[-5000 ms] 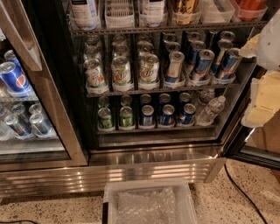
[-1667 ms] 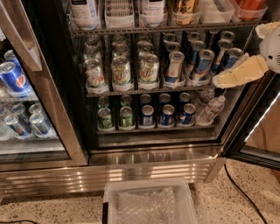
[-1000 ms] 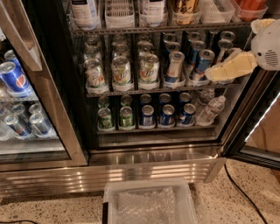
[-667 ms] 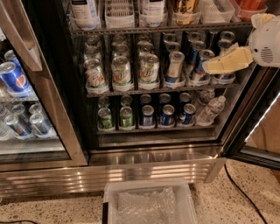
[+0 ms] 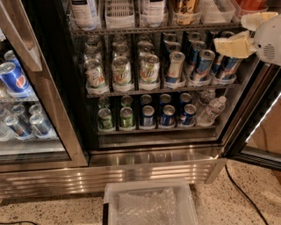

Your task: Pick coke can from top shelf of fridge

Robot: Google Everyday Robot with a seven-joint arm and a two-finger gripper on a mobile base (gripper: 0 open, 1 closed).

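Observation:
The fridge [image 5: 153,154] stands open, with a dark interior and a steel base. Its top shelf [image 5: 153,30] is a wire rack carrying clear plastic bins [image 5: 119,13] of bottles. At its far right a bin holds a red object [image 5: 251,3], likely the coke can, cut off by the frame's top edge. My gripper [image 5: 229,32] is at the upper right, just below and left of that bin and in front of the blue-and-silver cans [image 5: 203,63]. Its cream fingers [image 5: 232,45] stand apart and hold nothing.
White-and-green cans [image 5: 122,70] fill the middle rack's left half, blue-and-silver cans its right half, and small cans and water bottles [image 5: 210,110] the lower rack. A glass-fronted unit with blue Pepsi cans [image 5: 13,78] stands left. The open door [image 5: 259,132] is at right. A white bin [image 5: 149,204] and a cable [image 5: 241,189] are on the floor.
My gripper has risen from the middle-rack height at the right edge, swung leftwards into the fridge opening, and now sits just under the top shelf.

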